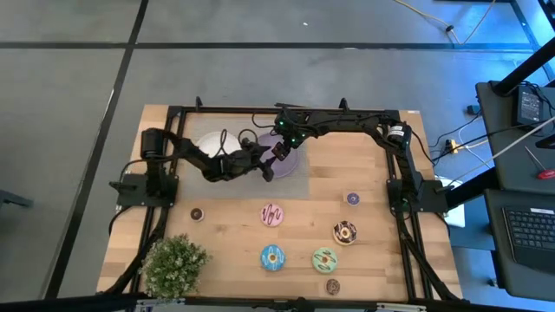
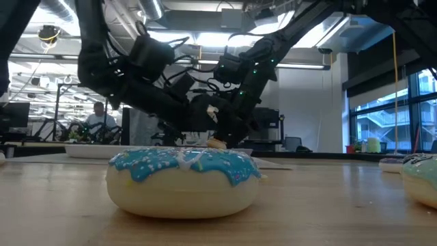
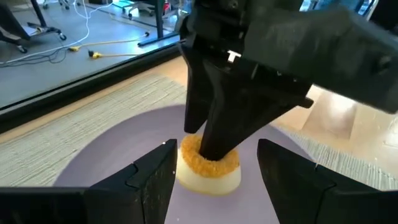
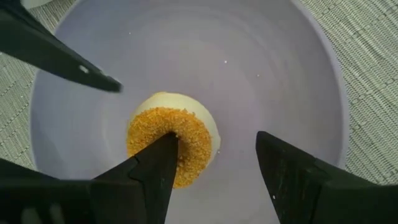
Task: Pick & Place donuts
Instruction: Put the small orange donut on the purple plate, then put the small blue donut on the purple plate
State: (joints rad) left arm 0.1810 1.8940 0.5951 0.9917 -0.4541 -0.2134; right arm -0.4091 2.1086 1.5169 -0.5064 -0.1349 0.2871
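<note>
An orange mini donut [image 4: 171, 146] sits flat on the lilac plate [image 4: 267, 68], also visible as the orange mini donut [image 3: 208, 165] on the lilac plate [image 3: 112, 149]. My right gripper [image 4: 214, 137] is open and comes down on it from above. My left gripper [image 3: 216, 146] is open, low over the plate, with one finger on either side of the donut and clear of it. In the high view both grippers meet over the lilac plate [image 1: 295, 160]. The pink [image 1: 272, 214], chocolate [image 1: 345, 232], blue [image 1: 272, 257] and green [image 1: 325, 258] donuts lie on the bare wood. My right gripper has one fingertip [image 4: 163, 152] set in the hole at the middle of the orange mini donut's sugared top [image 4: 193, 140], pointing down from above. Its other finger [image 4: 280, 162] stands well off to the side over bare plate. The donut rests flat on the plate.
A white plate [image 1: 212, 143] lies beside the lilac one on a grey mat [image 1: 299, 182]. A purple mini [image 1: 353, 198] and brown minis [image 1: 197, 213] [image 1: 333, 286] lie on the wood. A potted plant [image 1: 173, 264] stands at the near left corner.
</note>
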